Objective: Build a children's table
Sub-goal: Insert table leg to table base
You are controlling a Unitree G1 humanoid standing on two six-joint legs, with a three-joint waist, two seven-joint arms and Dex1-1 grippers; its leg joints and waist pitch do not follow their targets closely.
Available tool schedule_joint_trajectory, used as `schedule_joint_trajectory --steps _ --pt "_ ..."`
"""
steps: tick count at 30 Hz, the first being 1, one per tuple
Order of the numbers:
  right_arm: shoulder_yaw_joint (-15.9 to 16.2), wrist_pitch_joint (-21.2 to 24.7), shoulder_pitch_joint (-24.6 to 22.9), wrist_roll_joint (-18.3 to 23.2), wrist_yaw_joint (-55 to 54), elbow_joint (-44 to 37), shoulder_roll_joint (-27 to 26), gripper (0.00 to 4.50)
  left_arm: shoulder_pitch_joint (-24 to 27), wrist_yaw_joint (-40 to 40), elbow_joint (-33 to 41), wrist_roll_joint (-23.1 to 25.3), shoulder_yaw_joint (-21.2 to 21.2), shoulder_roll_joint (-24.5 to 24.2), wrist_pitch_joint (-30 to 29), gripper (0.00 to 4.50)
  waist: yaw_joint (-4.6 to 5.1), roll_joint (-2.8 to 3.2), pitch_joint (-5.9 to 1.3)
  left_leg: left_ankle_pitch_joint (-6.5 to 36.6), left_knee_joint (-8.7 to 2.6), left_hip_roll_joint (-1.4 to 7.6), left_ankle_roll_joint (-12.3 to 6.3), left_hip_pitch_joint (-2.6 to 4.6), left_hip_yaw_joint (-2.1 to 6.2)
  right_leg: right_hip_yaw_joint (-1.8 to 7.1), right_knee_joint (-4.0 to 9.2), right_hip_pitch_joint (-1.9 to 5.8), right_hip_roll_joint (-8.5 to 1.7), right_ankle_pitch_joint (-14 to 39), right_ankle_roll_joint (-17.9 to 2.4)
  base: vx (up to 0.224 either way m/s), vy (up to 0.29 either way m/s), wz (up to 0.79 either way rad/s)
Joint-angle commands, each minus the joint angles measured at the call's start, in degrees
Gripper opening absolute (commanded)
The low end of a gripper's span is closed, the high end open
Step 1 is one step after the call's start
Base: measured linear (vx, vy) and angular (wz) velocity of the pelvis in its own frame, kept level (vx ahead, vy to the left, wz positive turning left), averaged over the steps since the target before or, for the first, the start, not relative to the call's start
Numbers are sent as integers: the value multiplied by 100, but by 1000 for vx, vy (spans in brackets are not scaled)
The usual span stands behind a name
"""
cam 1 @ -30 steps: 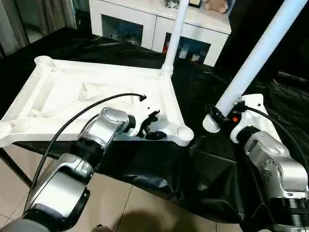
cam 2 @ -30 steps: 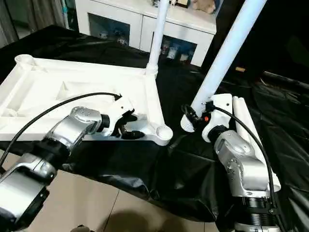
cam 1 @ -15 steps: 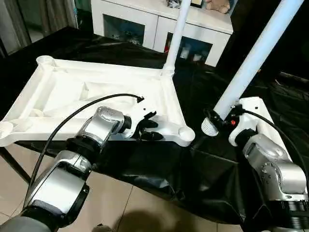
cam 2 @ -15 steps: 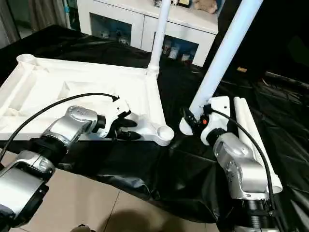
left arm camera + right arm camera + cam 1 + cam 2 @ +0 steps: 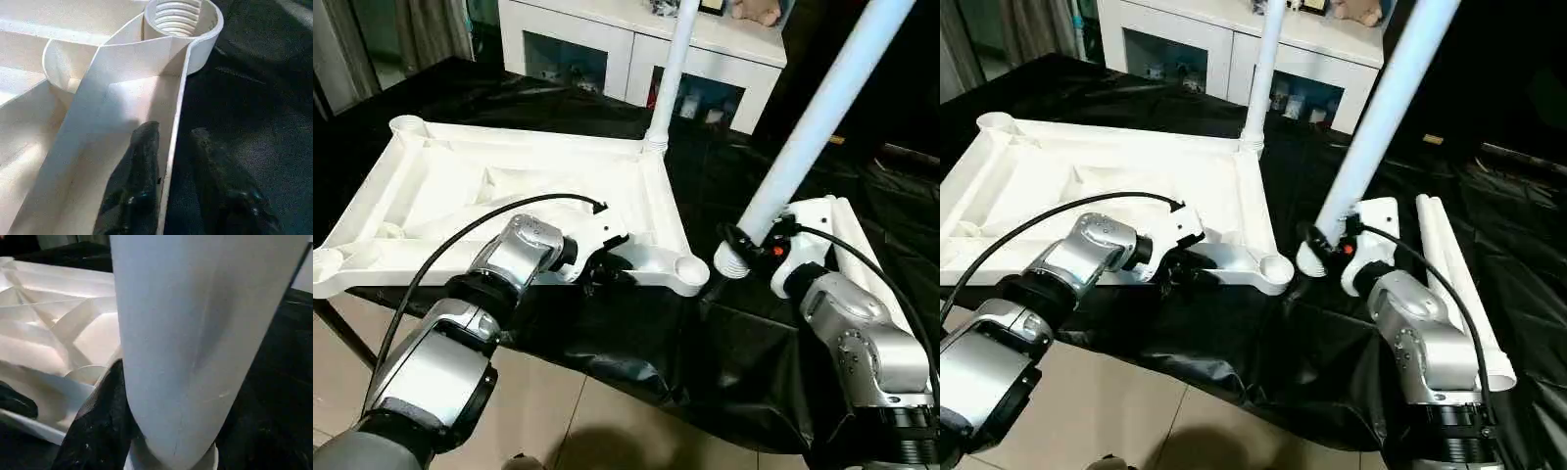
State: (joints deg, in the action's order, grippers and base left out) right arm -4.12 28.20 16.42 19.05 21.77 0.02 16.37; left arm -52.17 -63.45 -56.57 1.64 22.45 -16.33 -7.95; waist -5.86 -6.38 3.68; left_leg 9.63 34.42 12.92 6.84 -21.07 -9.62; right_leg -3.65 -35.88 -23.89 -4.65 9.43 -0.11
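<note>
The white table top (image 5: 509,186) lies underside up on a black cloth. One leg (image 5: 668,69) stands upright in its far right corner socket. My left gripper (image 5: 171,132) straddles the near rim, close to the empty near right corner socket (image 5: 688,269). One finger (image 5: 142,166) lies against the rim's inner face, and the other stands a little off the outer face. My right gripper (image 5: 759,240) is shut on a second long white leg (image 5: 813,117). That leg tilts up to the right, and its threaded end (image 5: 729,262) hangs just right of that socket.
A spare white leg (image 5: 1454,284) lies on the black cloth (image 5: 636,333) behind my right arm. A white cabinet (image 5: 636,39) with glass doors stands at the back. Tiled floor shows below the cloth's near edge.
My left gripper's fingers have closed in around the table top's near rim. My right arm has carried the leg's threaded end a little left, toward the near right socket.
</note>
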Motion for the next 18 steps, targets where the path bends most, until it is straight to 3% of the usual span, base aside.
schedule_joint_trajectory --steps 1,5,10,13,14,15,16,17,18 --pt "-58 -62 25 -42 46 -141 81 186 -74 -50 -46 105 57 74 49 83 -17 114 -425 1449 -435 -7 112 62 -31 204 466 330 -292 1497 -911 0 0 0" --pt "26 -9 61 1 181 -133 123 186 -47 -76 -83 161 81 86 100 57 -25 112 -428 1446 -433 -3 92 61 -31 206 465 331 -296 1506 -902 0 0 0" --pt "243 440 16 624 1039 -440 227 186 160 -349 74 143 57 -28 133 20 -28 108 -432 1361 -437 6 9 52 -25 208 437 368 -292 1232 -1000 0 0 0" --pt "420 576 -90 740 1512 -589 457 186 425 -583 503 57 11 -175 14 7 -23 106 -429 1256 -447 27 -23 45 -25 216 413 376 -298 1033 -1042 0 0 0" --pt "482 620 -119 747 1655 -607 554 186 579 -697 801 -16 5 -249 -90 3 -22 80 -428 1262 -444 46 -3 60 -27 213 385 372 -313 1028 -1098 0 0 0" --pt "519 649 -136 749 1749 -614 614 186 681 -771 997 -62 0 -296 -157 0 -18 90 -417 1328 -447 45 6 67 -39 220 412 347 -314 1156 -1086 0 0 0" --pt "527 650 -129 729 1768 -577 629 186 755 -799 1159 -98 -2 -326 -233 0 -7 40 -401 1347 -448 30 -6 56 -51 218 440 340 -305 1279 -1046 0 0 0" --pt "528 650 -127 726 1771 -571 632 186 767 -804 1184 -103 -2 -331 -245 0 -15 62 -403 1373 -450 36 14 62 -41 216 424 339 -313 1385 -1028 0 0 0" --pt "577 594 -72 601 1765 -437 654 186 849 -841 1378 -91 40 -395 -309 0 -2 21 -376 1457 -455 24 16 60 -54 215 485 307 -310 1711 -926 0 0 0"
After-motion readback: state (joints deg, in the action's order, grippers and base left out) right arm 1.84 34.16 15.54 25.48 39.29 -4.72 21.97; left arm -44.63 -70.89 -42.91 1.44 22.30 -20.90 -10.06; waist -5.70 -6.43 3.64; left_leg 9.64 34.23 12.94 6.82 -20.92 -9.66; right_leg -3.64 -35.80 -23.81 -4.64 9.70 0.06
